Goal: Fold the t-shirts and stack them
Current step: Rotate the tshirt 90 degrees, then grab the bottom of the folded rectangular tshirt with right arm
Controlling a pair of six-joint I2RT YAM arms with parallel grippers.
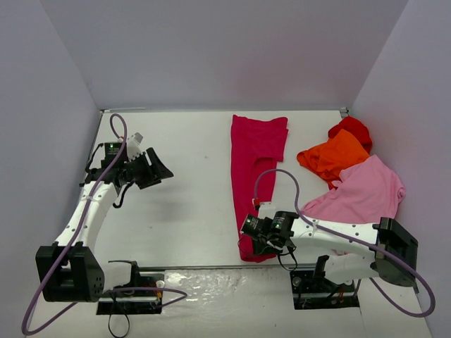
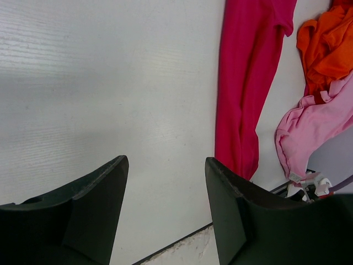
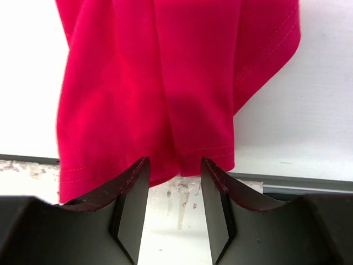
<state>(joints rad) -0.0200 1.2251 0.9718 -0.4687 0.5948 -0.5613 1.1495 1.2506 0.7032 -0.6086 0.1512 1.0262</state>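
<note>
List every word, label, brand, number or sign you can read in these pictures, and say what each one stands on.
None: no readable text shows in any view.
The crimson shirt, orange shirt, pink shirt and red shirt are plain, with no print or visible tag.
The left gripper and right gripper carry no visible marking.

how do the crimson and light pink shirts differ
The crimson shirt lies in a long strip; the light pink shirt is crumpled. The crimson shirt lies alone; the light pink shirt touches the orange shirt. The right claw is at the crimson shirt's hem, none by the light pink shirt. Both are on the table.
</note>
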